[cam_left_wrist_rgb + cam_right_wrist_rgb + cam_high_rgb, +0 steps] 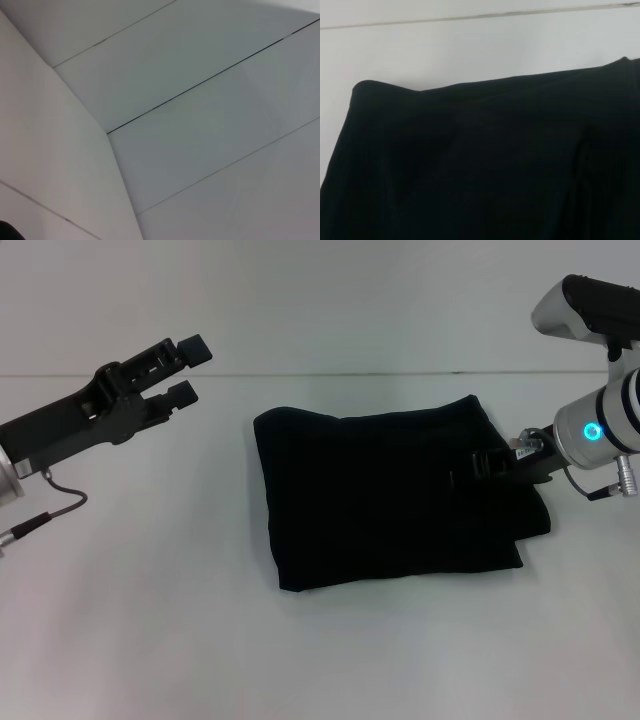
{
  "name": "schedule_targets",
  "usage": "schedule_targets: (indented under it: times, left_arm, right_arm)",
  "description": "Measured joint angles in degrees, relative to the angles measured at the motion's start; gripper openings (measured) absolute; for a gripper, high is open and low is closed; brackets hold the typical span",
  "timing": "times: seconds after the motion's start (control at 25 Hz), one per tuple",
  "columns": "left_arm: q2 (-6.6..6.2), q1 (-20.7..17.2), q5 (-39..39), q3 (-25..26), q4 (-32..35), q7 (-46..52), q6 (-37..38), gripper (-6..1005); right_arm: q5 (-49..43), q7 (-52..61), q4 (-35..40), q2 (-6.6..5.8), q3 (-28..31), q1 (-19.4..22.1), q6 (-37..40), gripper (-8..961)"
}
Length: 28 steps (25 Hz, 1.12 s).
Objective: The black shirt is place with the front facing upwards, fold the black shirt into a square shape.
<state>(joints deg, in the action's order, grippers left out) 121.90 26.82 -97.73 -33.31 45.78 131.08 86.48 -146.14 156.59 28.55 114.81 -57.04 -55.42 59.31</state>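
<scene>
We find the shirt (385, 495) folded into a rough rectangle at mid table (150, 640), plain black side up, no lettering visible; layers stick out uneven at its right edge. R gripper (487, 466) sits low on the shirt's right part, black on black, so we cannot tell if it's spread or pinching cloth. L gripper (190, 368) hangs well left of the shirt, fingers (196, 347) spread, holding nothing

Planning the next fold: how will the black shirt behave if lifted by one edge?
The black shirt probably droops limply: its stacked layers lie flat with soft uneven edges. Lifted by the right pincer, the layers may slide apart and unfold.
</scene>
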Motion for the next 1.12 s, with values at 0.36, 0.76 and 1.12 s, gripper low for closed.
schedule_targets:
  times: [0.36, 0.76, 1.12]
  left_arm:
    - [-0.09, 0.1, 0.0, 0.1, 0.0, 0.0, 0.0, 948]
    - [-0.35, 0.3, 0.3, 0.2, 0.0, 0.0, 0.0, 947]
    - [-0.88, 0.3, 1.9, 0.2, 0.0, 0.0, 0.2, 948]
  right_arm:
    - [0.2, -0.8, 1.1, 0.09, 0.5, 0.0, 0.0, 432]
    - [1.7, -0.5, 5.2, 0.15, 0.7, 0.5, 1.4, 119]
    - [-1.4, 2.2, 18.5, 1.13, 0.1, 0.1, 6.4, 102]
